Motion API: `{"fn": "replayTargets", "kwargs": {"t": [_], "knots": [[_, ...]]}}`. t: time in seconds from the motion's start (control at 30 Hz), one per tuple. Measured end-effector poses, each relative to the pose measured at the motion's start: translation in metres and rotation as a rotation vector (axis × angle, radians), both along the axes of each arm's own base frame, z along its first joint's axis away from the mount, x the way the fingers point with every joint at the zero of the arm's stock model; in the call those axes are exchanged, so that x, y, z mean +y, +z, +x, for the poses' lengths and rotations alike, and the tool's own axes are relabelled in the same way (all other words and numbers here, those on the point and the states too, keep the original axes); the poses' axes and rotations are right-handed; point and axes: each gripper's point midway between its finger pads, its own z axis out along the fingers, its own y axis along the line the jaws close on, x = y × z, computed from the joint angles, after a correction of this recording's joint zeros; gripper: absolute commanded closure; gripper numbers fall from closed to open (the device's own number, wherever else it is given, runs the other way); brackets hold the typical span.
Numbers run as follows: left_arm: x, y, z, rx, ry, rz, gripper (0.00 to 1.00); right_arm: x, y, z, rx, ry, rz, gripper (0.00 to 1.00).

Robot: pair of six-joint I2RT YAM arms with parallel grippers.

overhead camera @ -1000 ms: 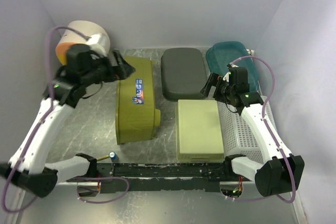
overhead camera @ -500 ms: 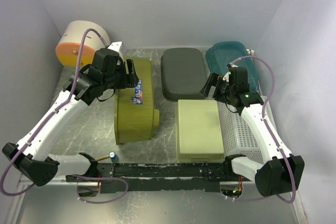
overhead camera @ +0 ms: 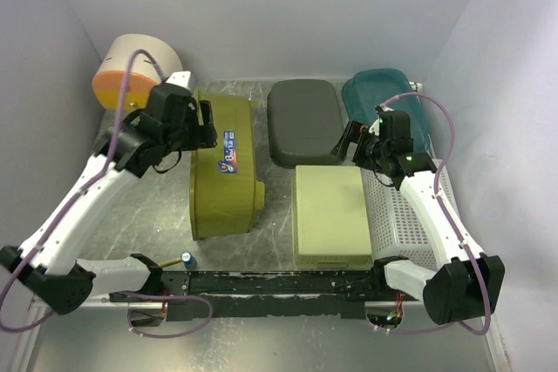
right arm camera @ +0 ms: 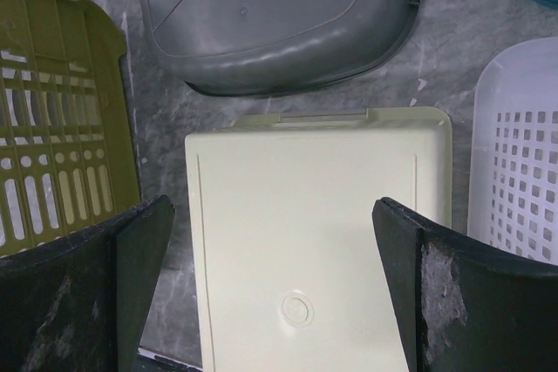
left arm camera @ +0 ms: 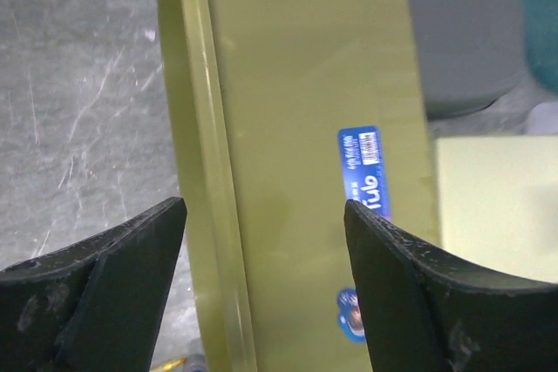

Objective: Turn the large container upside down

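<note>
**Large container point(overhead camera: 225, 176) lies on its side; both your grippers are wide and hold nothing.**

Your left gripper point(left arm camera: 264, 213) hangs over the container's far left edge. Its fingers point(left arm camera: 105, 285) are spread well apart, with the rim and the upward wall with the blue sticker point(left arm camera: 364, 172) showing between them; neither finger clearly presses on the plastic. The container's slotted bottom faces right, towards the cream tray point(overhead camera: 330, 215) just beside it. Your right gripper point(right arm camera: 272, 206) is well to the right of the container, jaws at full spread above the cream tray's far end. The grey tub point(overhead camera: 302, 119) sits to the container's far right, and the teal bin point(overhead camera: 384, 93) beyond that.
</note>
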Motion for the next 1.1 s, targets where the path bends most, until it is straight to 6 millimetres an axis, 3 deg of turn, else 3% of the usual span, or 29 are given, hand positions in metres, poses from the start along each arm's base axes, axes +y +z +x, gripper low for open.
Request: {"fn": "replayTargets", "kwargs": {"t": [0.07, 0.13, 0.17, 0.27, 0.47, 0.63, 0.73, 0.8, 0.9, 1.0, 1.1], "knots": [[-0.005, -0.024, 0.006, 0.072, -0.006, 0.043, 0.35, 0.0, 0.0, 0.0, 0.0, 0.001, 0.001, 0.0], [-0.008, -0.046, 0.009, 0.134, -0.006, 0.078, 0.58, 0.0, 0.0, 0.0, -0.001, 0.001, 0.001, 0.0], [-0.008, -0.05, 0.012, 0.14, 0.006, 0.082, 0.69, 0.0, 0.0, 0.0, -0.001, 0.001, 0.001, 0.0], [-0.01, -0.031, 0.017, 0.074, 0.013, 0.036, 0.92, 0.0, 0.0, -0.001, -0.001, 0.001, 0.001, 0.0], [-0.001, -0.033, 0.013, 0.093, -0.008, -0.006, 0.93, 0.0, -0.001, -0.002, 0.002, 0.001, 0.0, 0.0], [0.018, -0.035, 0.018, 0.109, -0.037, -0.164, 0.93, 0.001, -0.002, -0.003, 0.004, 0.004, 0.01, 0.03], [0.036, -0.034, 0.024, 0.111, -0.044, -0.245, 0.93, 0.014, -0.002, -0.004, -0.007, 0.022, 0.083, 0.03], [0.048, -0.036, 0.03, 0.116, -0.05, -0.305, 0.93, 0.035, -0.001, -0.005, -0.041, 0.061, 0.189, 0.03], [0.063, -0.043, 0.037, 0.118, -0.069, -0.396, 0.93, 0.082, -0.002, -0.015, -0.09, 0.168, 0.358, 0.04], [0.073, -0.045, 0.042, 0.099, -0.099, -0.478, 0.93, 0.144, 0.004, -0.04, -0.126, 0.354, 0.507, 0.04], [0.073, -0.044, 0.042, 0.085, -0.129, -0.511, 0.93, 0.212, 0.024, -0.072, -0.178, 0.607, 0.616, 0.04]]}}
